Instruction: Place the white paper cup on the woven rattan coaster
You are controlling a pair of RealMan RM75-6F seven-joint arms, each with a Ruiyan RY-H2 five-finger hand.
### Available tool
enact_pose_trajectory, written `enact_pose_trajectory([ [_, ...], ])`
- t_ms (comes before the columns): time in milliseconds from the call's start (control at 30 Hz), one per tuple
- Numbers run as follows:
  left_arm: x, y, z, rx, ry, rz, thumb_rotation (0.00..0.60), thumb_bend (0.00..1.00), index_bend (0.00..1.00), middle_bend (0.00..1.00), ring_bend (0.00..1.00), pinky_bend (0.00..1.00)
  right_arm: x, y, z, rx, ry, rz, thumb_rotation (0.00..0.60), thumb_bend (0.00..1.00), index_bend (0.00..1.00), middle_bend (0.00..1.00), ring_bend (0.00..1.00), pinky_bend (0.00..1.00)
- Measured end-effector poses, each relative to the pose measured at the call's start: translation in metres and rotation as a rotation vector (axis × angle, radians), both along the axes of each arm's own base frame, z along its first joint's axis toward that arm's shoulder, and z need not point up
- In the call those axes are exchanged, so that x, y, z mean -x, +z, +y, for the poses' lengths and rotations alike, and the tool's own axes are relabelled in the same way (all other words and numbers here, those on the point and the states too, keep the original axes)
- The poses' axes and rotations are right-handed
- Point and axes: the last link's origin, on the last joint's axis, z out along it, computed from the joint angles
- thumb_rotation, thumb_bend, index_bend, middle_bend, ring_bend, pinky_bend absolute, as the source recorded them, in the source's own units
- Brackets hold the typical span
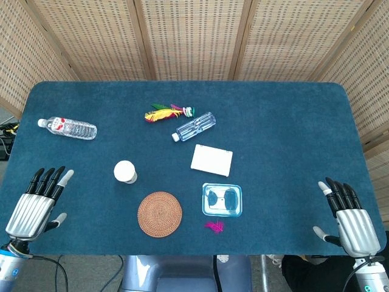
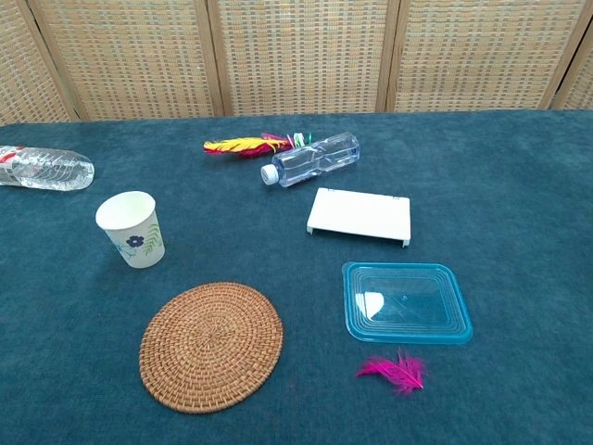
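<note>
The white paper cup [image 1: 125,171] [image 2: 132,229] stands upright on the blue table, with a small flower print on its side. Just in front of it and slightly right lies the round woven rattan coaster [image 1: 160,213] [image 2: 211,346], bare. My left hand [image 1: 39,202] hovers at the table's near left corner, fingers spread, holding nothing, well left of the cup. At the near right corner my right hand [image 1: 348,219] is also open and empty. Neither hand shows in the chest view.
A clear blue plastic lid [image 1: 222,199] and a pink feather [image 1: 214,226] lie right of the coaster. Behind are a white flat box [image 1: 211,160], a clear bottle [image 1: 194,126], coloured feathers [image 1: 163,113] and a water bottle [image 1: 67,128] at far left.
</note>
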Motion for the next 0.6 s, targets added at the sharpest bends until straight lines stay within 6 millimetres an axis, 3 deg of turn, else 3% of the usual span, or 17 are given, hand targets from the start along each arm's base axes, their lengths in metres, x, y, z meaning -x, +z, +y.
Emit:
enact_pose_trajectory([
  [367,-0.026,-0.022,0.05,0.161,-0.047,0.035,0.6,0.2,0.0,0.0,0.0,0.0,0.003,0.002,-0.001,0.006,-0.011,-0.004,0.6,0.12,0.04,0.0,0.0,0.0],
  [600,-0.029,-0.038,0.086,0.246,0.01,0.073,0.6,0.2,0.0,0.0,0.0,0.0,0.005,0.002,-0.003,0.006,-0.024,-0.003,0.6,0.12,0.04,0.0,0.0,0.0],
])
